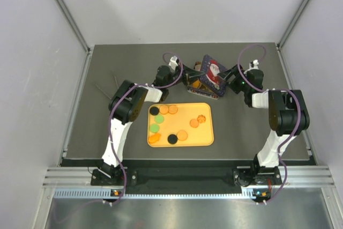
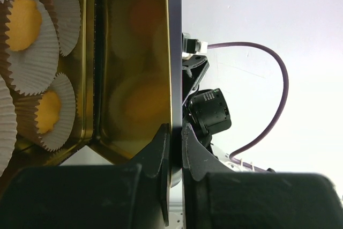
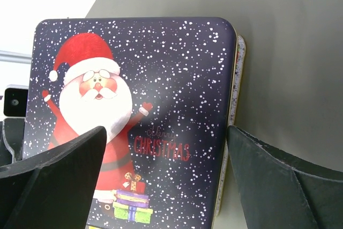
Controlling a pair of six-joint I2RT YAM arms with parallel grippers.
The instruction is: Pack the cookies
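I'm clamping my left gripper (image 2: pixel 174 142) on the edge of the Santa-printed tin lid (image 3: pixel 134 79), my right gripper (image 3: pixel 166 132) gaping empty, while the small, light, brittle-looking cookies (image 1: pixel 182 134) are lying on the orange tray (image 1: pixel 213 132) towards the tabletop's near edge, probably best pinched across their rims.

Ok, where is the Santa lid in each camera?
Top: lid stands open, upper centre, beyond the orange tray.
Left wrist: its gold inside fills the centre, edge pinched by the left gripper.
Right wrist: its Santa side fills the frame, between open fingers.
Shared landmark: the right arm, facing the lid's Santa side.
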